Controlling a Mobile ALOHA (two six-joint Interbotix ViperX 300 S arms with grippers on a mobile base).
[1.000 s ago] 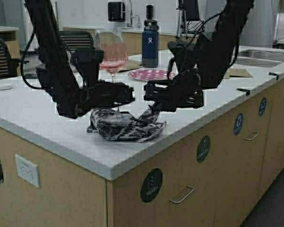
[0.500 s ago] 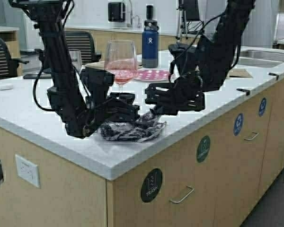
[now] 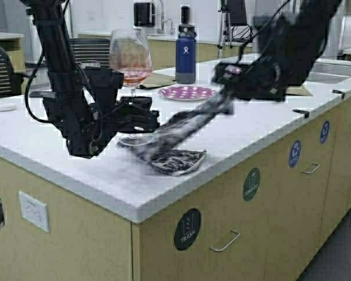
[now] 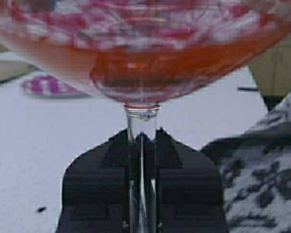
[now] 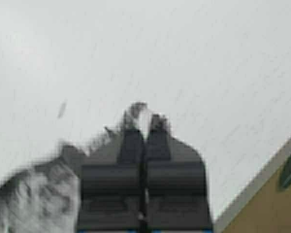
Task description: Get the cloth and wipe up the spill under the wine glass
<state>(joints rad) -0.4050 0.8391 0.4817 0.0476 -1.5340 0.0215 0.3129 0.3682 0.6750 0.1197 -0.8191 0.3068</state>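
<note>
My left gripper [image 3: 147,114] is shut on the stem of the wine glass [image 3: 130,58] and holds it over the counter; the stem [image 4: 141,145] runs between the jaws, and pink liquid fills the bowl [image 4: 145,73]. My right gripper [image 3: 225,104] is shut on a corner of the floral cloth [image 3: 175,159] and is raised, so the cloth stretches up from the counter near the front edge. In the right wrist view the cloth [image 5: 24,199] hangs beside the closed jaws [image 5: 144,124]. The cloth also shows in the left wrist view [image 4: 262,179].
A dark blue bottle [image 3: 185,50] and a pink dotted plate [image 3: 187,92] stand behind on the white counter [image 3: 41,140]. Tan mats [image 3: 295,90] lie by the sink at right. Chairs stand at far left. The counter's front edge drops to cabinets.
My right gripper has risen up and to the right, pulling the cloth taut off the counter. My left gripper has kept the wine glass in nearly the same place.
</note>
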